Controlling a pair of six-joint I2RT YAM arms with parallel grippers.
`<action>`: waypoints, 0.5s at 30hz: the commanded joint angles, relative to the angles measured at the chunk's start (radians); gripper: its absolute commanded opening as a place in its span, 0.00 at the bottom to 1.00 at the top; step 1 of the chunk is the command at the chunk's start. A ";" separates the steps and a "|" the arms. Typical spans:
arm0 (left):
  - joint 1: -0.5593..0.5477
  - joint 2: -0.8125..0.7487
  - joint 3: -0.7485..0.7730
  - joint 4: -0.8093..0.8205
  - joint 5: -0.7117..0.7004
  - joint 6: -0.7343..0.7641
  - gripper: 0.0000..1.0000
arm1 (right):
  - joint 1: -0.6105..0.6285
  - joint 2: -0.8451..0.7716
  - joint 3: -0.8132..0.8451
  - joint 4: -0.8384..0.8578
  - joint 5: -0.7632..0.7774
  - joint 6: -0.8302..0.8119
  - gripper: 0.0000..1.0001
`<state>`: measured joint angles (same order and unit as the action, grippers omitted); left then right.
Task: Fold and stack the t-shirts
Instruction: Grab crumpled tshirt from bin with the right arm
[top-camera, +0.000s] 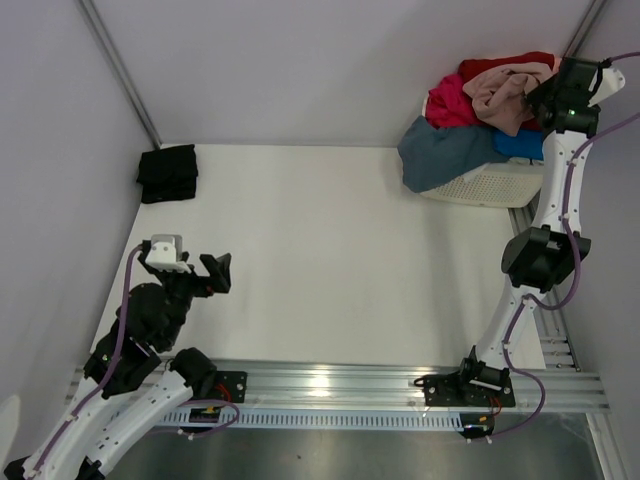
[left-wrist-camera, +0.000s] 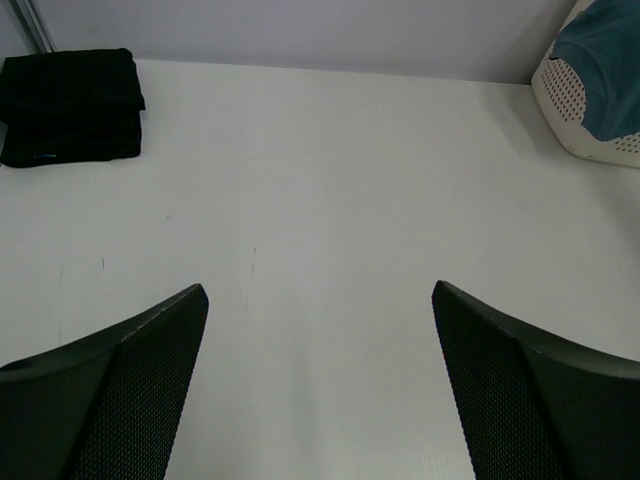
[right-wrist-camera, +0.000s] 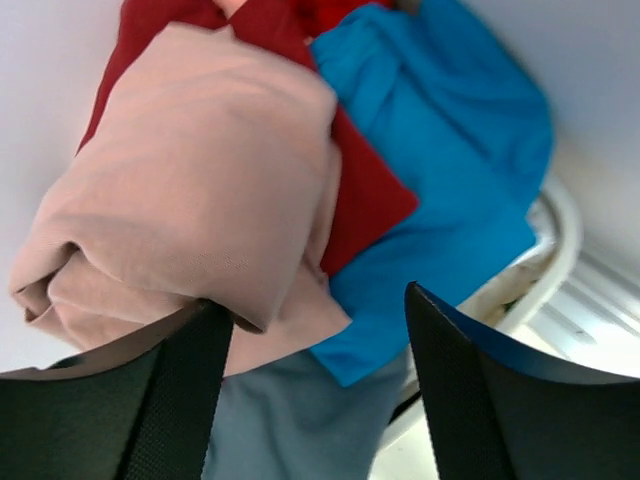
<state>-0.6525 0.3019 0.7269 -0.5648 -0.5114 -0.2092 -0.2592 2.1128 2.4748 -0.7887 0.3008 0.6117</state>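
- Overhead, right gripper (top-camera: 538, 96) sits with jaws spread, holding nothing, at the dusty-pink tee (top-camera: 500, 97) atop the basket (top-camera: 490, 186), far right of desk (top-camera: 330, 230).
- Red tee (top-camera: 495, 68), magenta tee (top-camera: 450, 105), bright-blue tee (top-camera: 520, 146) and slate-blue tee (top-camera: 445, 150) are heaped around it.
- Black tee (top-camera: 168, 172) lies folded in the far-left corner.
- Left gripper (top-camera: 215, 271) hangs over the desk, jaws wide apart, holding nothing.

Overhead cam + 2 wrist cams; basket (top-camera: 490, 186) shared.
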 joint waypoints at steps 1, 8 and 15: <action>-0.007 0.006 -0.003 0.013 0.004 0.010 0.97 | 0.008 0.021 0.052 0.042 -0.071 0.008 0.71; -0.007 0.023 -0.015 0.028 0.010 0.010 0.97 | 0.009 0.033 0.056 0.078 -0.106 -0.036 0.16; -0.007 0.049 -0.011 0.054 0.020 0.016 0.97 | 0.018 -0.008 0.055 0.080 -0.178 -0.069 0.00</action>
<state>-0.6525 0.3283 0.7189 -0.5549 -0.5110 -0.2081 -0.2481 2.1414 2.4825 -0.7422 0.1844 0.5716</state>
